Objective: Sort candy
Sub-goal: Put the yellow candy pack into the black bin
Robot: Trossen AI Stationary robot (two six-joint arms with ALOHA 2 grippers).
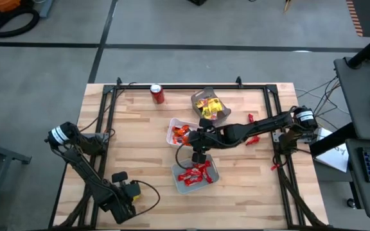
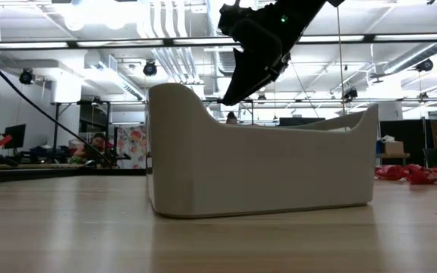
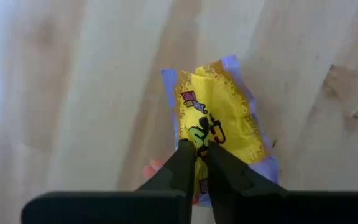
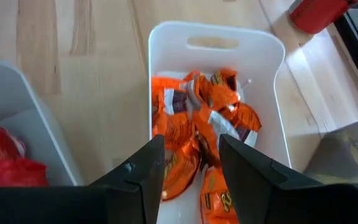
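The right gripper (image 4: 188, 165) hovered spread open over the orange candy (image 4: 207, 124) in the white tray (image 4: 216, 37), while the left gripper (image 3: 199, 152) pinched a yellow candy (image 3: 219, 118).

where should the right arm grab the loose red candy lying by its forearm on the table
Take the loose red candy across the narrow middle of its crinkled wrapper, coming straight down from above. It lies flat on the bare table with nothing walling it in, so a side approach would likely just push it along. The right gripper, now open over the orange candy tray, would have to pull back first.
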